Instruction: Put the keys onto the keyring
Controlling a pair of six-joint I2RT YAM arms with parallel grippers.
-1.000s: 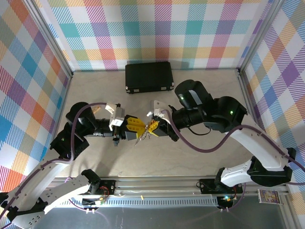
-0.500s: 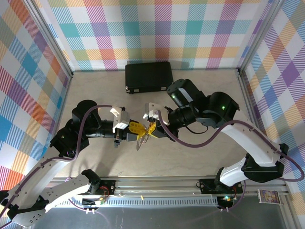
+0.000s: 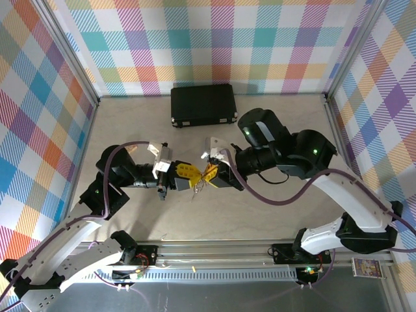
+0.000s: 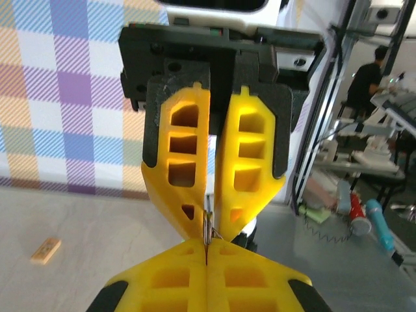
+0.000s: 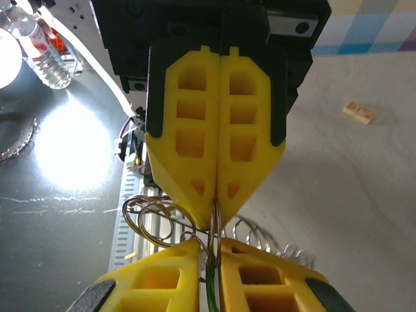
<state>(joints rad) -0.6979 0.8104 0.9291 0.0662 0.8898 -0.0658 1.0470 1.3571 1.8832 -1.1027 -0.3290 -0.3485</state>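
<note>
Where the left tool point(image 5: 214, 218) pinches, thin silver keyring point(image 5: 146, 208) loops curl.

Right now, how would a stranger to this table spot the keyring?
Find the black case at the back of the table; in front of it, two pairs of yellow fingers meet tip to tip. The keyring is the thin silver wire looping between them, bare metal beside yellow plastic and a sliver of green key.

Pastel plaid walls point(image 3: 214, 39) on three sides; beige bench point(image 3: 195, 221); aluminium rail point(image 3: 214, 250) along bottom of frame; black case point(image 3: 203, 104) upper centre.
</note>
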